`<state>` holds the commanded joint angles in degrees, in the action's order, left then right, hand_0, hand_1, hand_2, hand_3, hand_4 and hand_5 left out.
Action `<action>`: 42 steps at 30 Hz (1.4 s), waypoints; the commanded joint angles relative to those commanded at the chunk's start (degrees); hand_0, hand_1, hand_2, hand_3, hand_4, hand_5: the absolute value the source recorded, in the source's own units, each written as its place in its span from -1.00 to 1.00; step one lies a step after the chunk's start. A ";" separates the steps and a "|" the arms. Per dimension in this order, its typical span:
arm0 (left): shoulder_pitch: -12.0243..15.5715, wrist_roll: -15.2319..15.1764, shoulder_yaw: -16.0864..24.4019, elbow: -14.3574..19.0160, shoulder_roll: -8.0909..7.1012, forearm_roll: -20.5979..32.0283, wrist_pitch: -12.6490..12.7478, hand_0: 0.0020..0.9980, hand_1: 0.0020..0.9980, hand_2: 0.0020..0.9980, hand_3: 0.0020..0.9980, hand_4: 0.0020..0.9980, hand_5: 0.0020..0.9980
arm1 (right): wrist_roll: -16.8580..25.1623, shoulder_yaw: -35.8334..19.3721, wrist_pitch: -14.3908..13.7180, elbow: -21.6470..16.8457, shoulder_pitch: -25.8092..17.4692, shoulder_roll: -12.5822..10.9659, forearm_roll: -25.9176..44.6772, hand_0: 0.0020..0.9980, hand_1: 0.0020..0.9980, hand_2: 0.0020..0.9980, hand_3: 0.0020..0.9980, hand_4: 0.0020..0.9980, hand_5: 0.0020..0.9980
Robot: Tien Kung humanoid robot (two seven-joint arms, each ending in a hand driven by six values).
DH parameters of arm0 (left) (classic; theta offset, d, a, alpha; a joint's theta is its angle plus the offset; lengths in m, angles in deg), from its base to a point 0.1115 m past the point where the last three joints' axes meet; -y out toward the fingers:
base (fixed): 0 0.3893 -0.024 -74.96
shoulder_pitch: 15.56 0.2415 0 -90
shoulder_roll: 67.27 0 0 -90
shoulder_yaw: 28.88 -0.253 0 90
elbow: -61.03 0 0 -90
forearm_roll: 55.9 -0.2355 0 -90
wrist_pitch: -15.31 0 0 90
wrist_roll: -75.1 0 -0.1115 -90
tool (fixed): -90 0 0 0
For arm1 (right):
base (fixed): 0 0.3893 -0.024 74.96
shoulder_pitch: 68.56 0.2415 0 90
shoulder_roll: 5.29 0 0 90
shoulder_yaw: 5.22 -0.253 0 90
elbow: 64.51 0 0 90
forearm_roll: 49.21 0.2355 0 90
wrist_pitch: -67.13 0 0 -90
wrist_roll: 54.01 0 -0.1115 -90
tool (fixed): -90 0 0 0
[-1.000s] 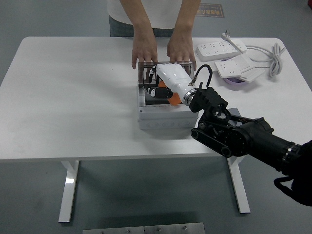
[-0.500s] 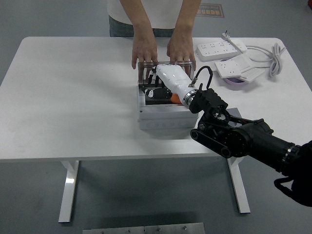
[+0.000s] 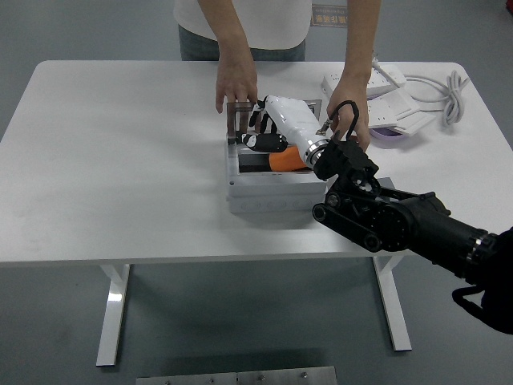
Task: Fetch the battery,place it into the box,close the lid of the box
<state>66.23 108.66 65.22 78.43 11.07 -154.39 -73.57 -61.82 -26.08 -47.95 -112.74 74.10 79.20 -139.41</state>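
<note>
Orange battery lies inside the grey box on the table. Right hand, fingers loosely open and empty, meets the upright lid. Closing step; next, swing lid down.

Matt grey box on a smooth white table (glossy white forearm shell).

Right hand over open box, orange battery inside, person's hand on lid
</note>
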 joint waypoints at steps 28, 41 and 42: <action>0.10 0.39 0.09 0.21 -0.07 -0.51 -0.12 -0.09 0.29 0.29 0.35 0.58 0.40 | -2.70 -1.56 1.75 0.10 5.78 -1.10 3.90 -0.86 -0.61 -0.54 -0.50 -0.67 -0.29; -0.40 0.53 0.36 0.27 0.19 -1.28 -0.50 -0.09 0.29 0.29 0.36 0.58 0.40 | -0.91 -1.50 1.67 2.59 7.58 -0.31 4.72 -0.86 -0.58 -0.49 -0.40 0.24 -0.45; -0.42 0.53 0.37 0.27 0.20 -1.32 -0.52 -0.09 0.29 0.29 0.36 0.58 0.40 | -0.76 -1.49 1.82 2.75 7.62 -0.27 4.89 -0.86 -0.58 -0.49 -0.40 0.24 -0.45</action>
<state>65.81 109.18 65.59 78.70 11.27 -155.71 -74.10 -62.57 -27.57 -46.14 -109.99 81.72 78.93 -134.51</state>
